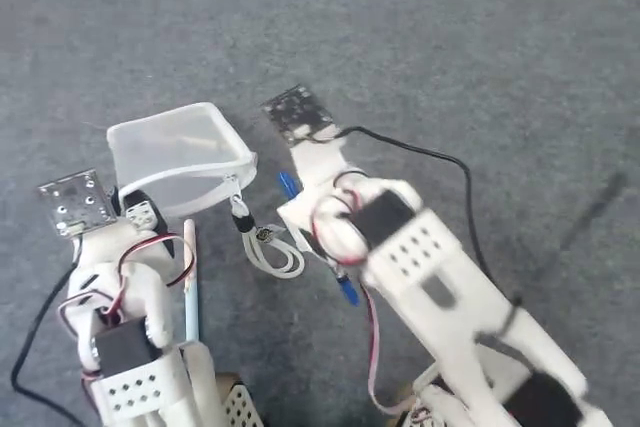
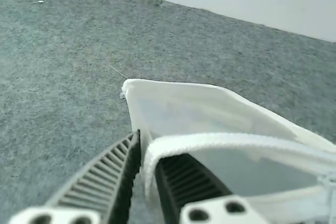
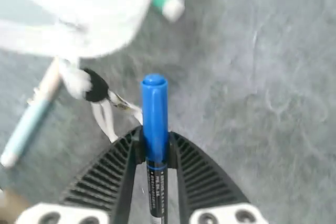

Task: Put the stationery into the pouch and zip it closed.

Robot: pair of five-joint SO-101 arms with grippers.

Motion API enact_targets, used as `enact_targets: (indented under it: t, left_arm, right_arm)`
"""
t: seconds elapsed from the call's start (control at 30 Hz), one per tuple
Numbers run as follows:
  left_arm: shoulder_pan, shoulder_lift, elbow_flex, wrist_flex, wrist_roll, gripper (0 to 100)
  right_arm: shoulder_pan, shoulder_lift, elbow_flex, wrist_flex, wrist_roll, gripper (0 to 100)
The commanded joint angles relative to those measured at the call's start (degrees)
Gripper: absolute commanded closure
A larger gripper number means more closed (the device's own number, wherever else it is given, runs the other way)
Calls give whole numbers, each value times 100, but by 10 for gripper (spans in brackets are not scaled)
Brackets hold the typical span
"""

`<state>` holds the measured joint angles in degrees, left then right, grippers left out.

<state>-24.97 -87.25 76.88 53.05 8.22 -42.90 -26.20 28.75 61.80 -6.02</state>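
Left wrist view shows your left fingers (image 2: 132, 150) pinched on the rim of the white pouch (image 2: 199, 111), which sits open on the grey desk (image 2: 63, 51). Your right fingers (image 3: 135, 148) clamp a blue marker (image 3: 154, 103) near the pouch.

White arms (image 1: 470, 287), black ribbed jaws

Far left: pouch (image 1: 180, 152), its near rim pinched in the left gripper (image 2: 147, 153). Nearer lies a pen (image 1: 190, 282), with a cord loop (image 1: 278, 255) to its right. Right of pouch, the right gripper (image 3: 155, 139) clamps a marker (image 1: 288, 184).
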Motion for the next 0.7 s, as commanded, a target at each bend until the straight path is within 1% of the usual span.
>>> enact_targets:
  t: [0.0,0.33,0.37,0.5,0.67]
  left_arm:
    - [281,-105,-374,-26,53,987]
    - [308,-105,-374,-26,53,987]
    - [308,-105,-374,-26,53,987]
    - [316,-105,-365,-26,53,987]
    - [563,-105,-374,-26,53,987]
  right_arm:
    - [-31,-1244,387,-505,-237,993]
    - [-31,-3116,1433,-1464,-281,993]
    - [-31,-3257,1547,-1596,-334,993]
    - [-119,-3846,1969,-2176,-932,993]
    - [-242,-4558,2479,-2686,-958,993]
